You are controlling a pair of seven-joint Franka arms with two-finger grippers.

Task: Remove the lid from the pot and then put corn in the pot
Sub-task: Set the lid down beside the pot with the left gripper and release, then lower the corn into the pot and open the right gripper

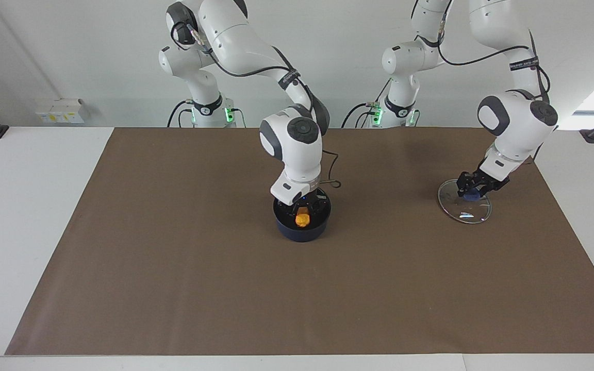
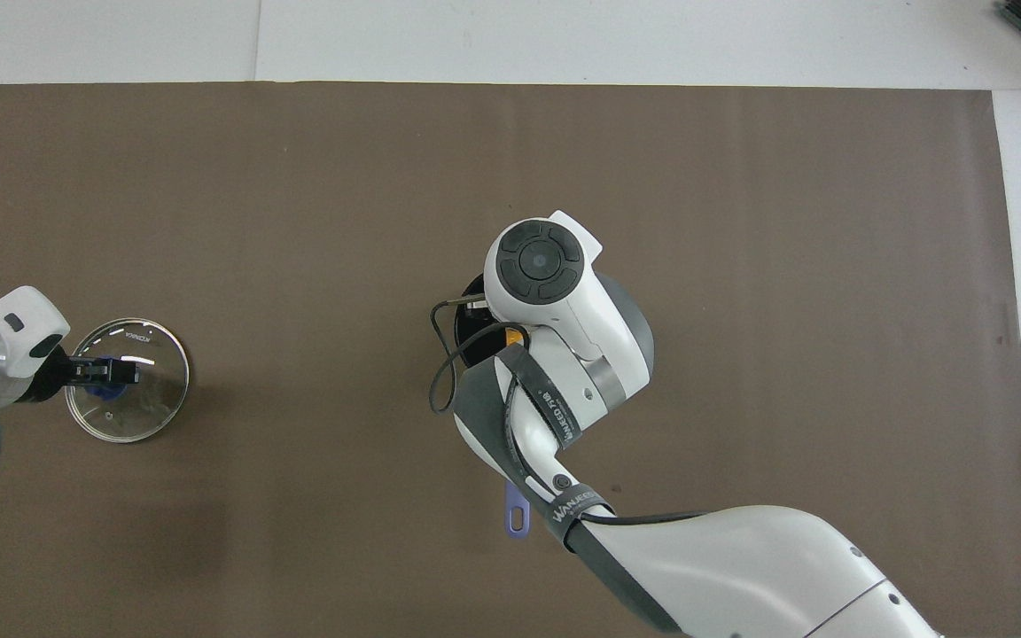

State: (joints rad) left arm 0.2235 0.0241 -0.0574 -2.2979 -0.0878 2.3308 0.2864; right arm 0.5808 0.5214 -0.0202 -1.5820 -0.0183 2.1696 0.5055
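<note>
The dark blue pot (image 1: 302, 233) stands on the brown mat at mid-table. My right gripper (image 1: 302, 210) reaches down into it and is shut on the orange-yellow corn (image 1: 302, 220), which is inside the pot's rim. In the overhead view my right arm covers most of the pot; a bit of the rim (image 2: 468, 341), a sliver of corn (image 2: 518, 337) and the handle's end (image 2: 518, 516) show. The glass lid (image 1: 463, 206) lies on the mat toward the left arm's end. My left gripper (image 1: 474, 192) is opening over its blue knob (image 2: 105, 372).
The brown mat (image 1: 173, 283) covers most of the white table. A small white box (image 1: 60, 111) sits at the table's edge near the right arm's base. Black mounts stand at both ends of the table.
</note>
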